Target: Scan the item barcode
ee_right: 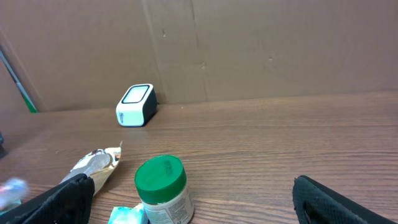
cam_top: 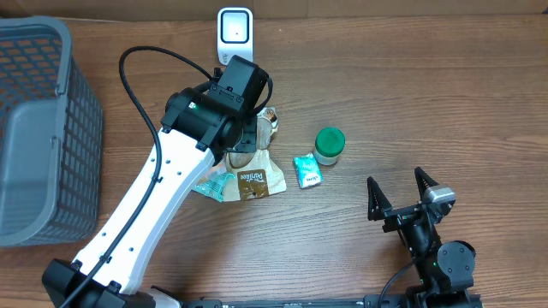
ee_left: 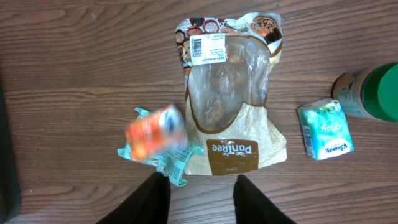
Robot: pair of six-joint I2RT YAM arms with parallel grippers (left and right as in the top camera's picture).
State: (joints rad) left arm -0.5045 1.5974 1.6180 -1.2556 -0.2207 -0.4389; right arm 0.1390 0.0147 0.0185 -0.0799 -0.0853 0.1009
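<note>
Two hands are hanging spread, empty.
Left hand (ee_left: 200,180) is hovering over the brown bag (ee_left: 231,124), right hand (cam_top: 395,178) well apart from it.

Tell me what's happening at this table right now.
The left gripper hangs open over a small pile: a brown snack bag, a teal packet and a blurred orange packet that it is not gripping. A tissue pack and a green-lidded jar sit beside them. The white scanner stands farther back; no item is held up to it. The right gripper sits open and empty off to the side.
</note>
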